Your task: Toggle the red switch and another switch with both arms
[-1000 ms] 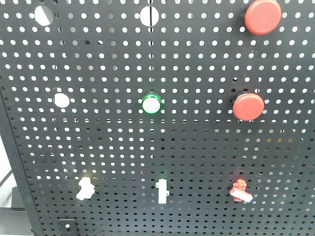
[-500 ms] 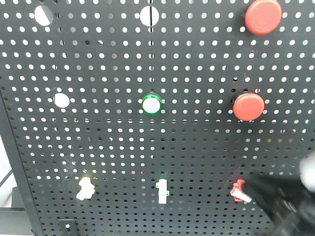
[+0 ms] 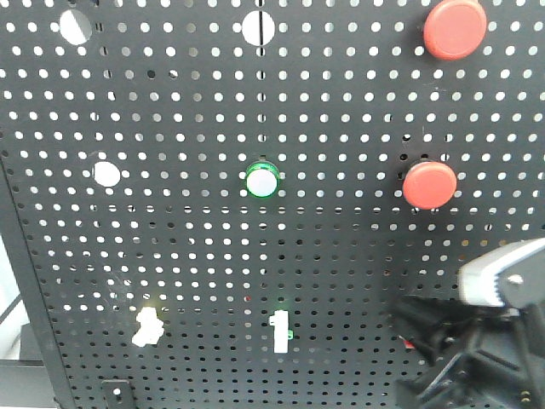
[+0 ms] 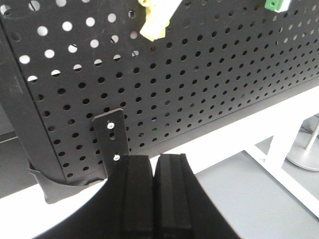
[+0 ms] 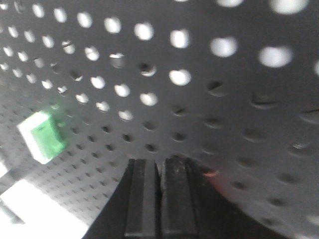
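The right arm [image 3: 477, 358] has moved in over the red switch [image 5: 212, 175], at 5 o'clock on the black board [image 3: 213, 247]. Only a bit of red peeks out beside the right gripper [image 5: 159, 167], whose fingers are pressed together. The cream switch [image 3: 147, 326] sits at 7 o'clock. The left gripper [image 4: 154, 162] is pressed together too, with that switch at its 12 o'clock, well apart.

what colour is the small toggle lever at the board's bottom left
Pale yellow; the toggle lever shows best in the left wrist view.
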Robot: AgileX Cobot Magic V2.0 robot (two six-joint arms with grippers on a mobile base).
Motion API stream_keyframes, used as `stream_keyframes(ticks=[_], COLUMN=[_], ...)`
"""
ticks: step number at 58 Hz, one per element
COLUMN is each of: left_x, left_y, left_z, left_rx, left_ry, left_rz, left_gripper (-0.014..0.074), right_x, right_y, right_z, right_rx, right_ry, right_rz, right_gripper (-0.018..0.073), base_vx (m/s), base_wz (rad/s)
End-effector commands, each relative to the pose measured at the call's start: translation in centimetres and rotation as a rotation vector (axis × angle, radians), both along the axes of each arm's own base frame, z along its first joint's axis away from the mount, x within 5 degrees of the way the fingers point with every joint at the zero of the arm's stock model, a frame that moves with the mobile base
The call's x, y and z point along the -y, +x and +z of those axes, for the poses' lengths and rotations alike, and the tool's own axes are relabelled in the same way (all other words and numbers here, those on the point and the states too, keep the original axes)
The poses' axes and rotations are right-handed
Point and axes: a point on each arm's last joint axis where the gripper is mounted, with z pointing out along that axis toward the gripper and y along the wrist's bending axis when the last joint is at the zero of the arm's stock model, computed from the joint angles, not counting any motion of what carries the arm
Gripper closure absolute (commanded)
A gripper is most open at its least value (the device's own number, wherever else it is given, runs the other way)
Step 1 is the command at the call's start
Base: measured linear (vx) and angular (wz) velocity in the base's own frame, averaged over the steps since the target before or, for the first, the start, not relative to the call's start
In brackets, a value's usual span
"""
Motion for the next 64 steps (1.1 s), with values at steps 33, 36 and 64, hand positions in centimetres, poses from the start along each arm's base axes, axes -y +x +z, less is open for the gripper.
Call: stream_keyframes(ticks=[33,36,64], left_x=[0.2,0.2,0.2], left_y=[0.3,0.3,0.3], left_z=[1.6,1.6,1.7], left_rx=[0.094,0.094,0.097], left_ry=[-0.047,-0.047,-0.060], left_rz=[-0.003,-0.003,0.000], left_gripper=[0.0594,0.0594,0.0594], right_x=[-0.8,-0.8,5.6], right_y=[0.0,-0.1,-9.7], right_z=[-2.3,-2.2,-0.5], right_rx=[-0.125,-0.119,0.306], right_ry=[0.020,0.017,0.037], right_rz=[0.061,0.072,-0.181], right_gripper=[0.0566,0.0566,0.0566], base_vx=[0.00,0.00,0.00], base_wz=[0.00,0.00,0.00])
